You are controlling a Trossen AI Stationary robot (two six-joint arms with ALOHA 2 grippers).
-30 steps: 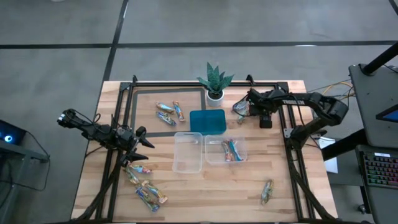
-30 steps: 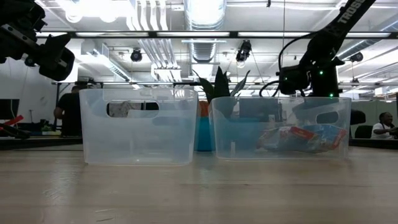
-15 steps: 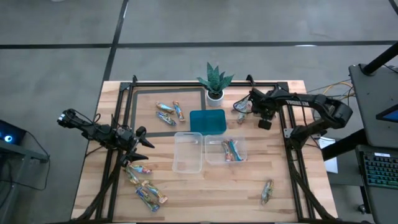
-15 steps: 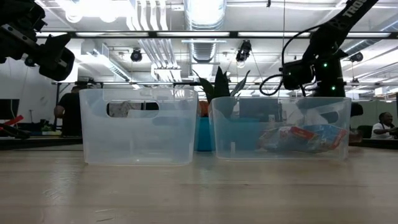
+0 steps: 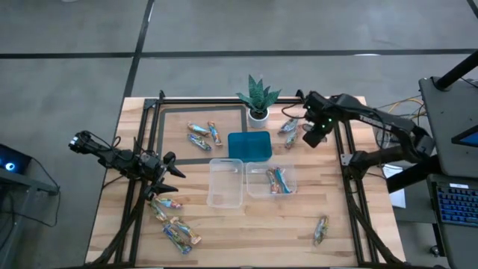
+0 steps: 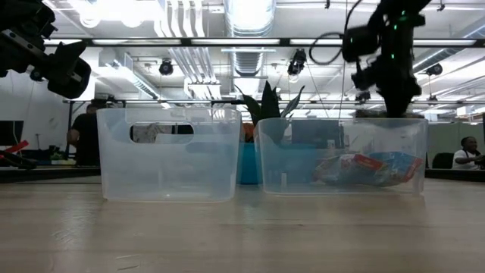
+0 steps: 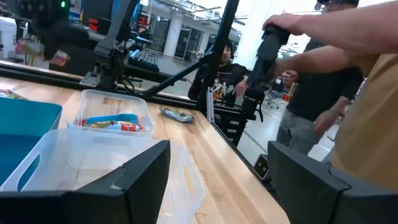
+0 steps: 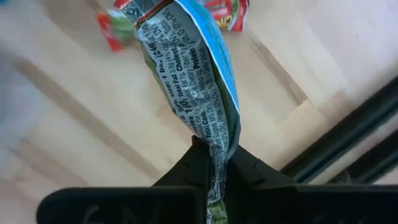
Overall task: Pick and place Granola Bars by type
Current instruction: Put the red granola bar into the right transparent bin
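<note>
My right gripper (image 5: 307, 137) hangs over the table's far right part, beside the teal tray (image 5: 249, 146), and is shut on a granola bar in a blue and silver wrapper (image 8: 189, 59). Another bar (image 8: 217, 12) lies on the wood under it, and bars (image 5: 288, 128) lie next to it. My left gripper (image 5: 169, 176) is open and empty at the table's left, above the wood; its fingers show wide apart in the left wrist view (image 7: 227, 186). The right clear tub (image 5: 271, 179) holds a few bars (image 6: 367, 167). The left clear tub (image 5: 225, 182) holds none that I can see. My right gripper pinches the blue and silver bar around the middle of its length between its two fingers. The fingers come from above, pointing down. The bar lies roughly level, across the fingers, clear of the wood.
A potted plant (image 5: 258, 99) stands at the far edge behind the tray. Loose bars lie at the far left of the tray (image 5: 204, 134), at the near left (image 5: 174, 223) and at the near right (image 5: 321, 229). A black frame (image 5: 348, 161) runs along the table's sides. People show beyond the table.
My right gripper has risen from the wood near the loose bars at the far right, and its arm has swung toward the far edge. The blue and silver bar has come up with it and hangs clear.
</note>
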